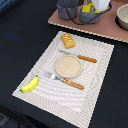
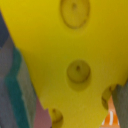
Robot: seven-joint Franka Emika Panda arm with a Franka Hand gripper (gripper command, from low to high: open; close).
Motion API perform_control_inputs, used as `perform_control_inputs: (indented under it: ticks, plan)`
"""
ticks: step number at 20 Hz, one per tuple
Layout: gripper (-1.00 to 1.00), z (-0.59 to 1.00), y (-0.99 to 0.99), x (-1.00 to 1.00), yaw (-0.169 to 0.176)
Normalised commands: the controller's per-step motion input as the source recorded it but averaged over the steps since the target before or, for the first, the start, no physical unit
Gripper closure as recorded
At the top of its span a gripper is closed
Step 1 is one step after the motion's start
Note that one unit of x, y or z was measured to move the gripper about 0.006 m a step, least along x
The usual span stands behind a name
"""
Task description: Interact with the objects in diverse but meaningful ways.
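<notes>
My gripper [image 1: 92, 8] sits at the far edge over the pink tray [image 1: 102, 26], fingers [image 2: 15, 90] flanking the yellow holed cheese wedge [image 2: 75, 50]; they clamp it. The wedge fills my wrist view.

Yellow cheese [image 2: 75, 55] with darker round holes fills my view; yellow banana [image 1: 30, 84], golden-brown bread [image 1: 68, 40], striped mat [image 1: 95, 80], black surface [image 1: 25, 30].

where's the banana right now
The yellow banana lies on the placemat's corner at the exterior view's lower left, to the left of the fork and the round plate.
</notes>
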Motion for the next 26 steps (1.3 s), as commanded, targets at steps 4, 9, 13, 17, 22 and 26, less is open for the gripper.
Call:
perform_control_inputs:
  ticks: [4, 9, 13, 17, 22, 26]
  plan:
    - [1.00, -0.08, 0.48, -0.02, 0.008]
    - [1.00, -0.06, 0.21, 0.23, 0.000]
    - [1.00, -0.07, 0.12, 0.25, 0.000]
    - [1.00, -0.11, 0.09, 0.14, 0.000]
    - [-1.00, -0.10, 0.12, 0.01, 0.000]
    - [-1.00, -0.03, 0.15, 0.00, 0.000]
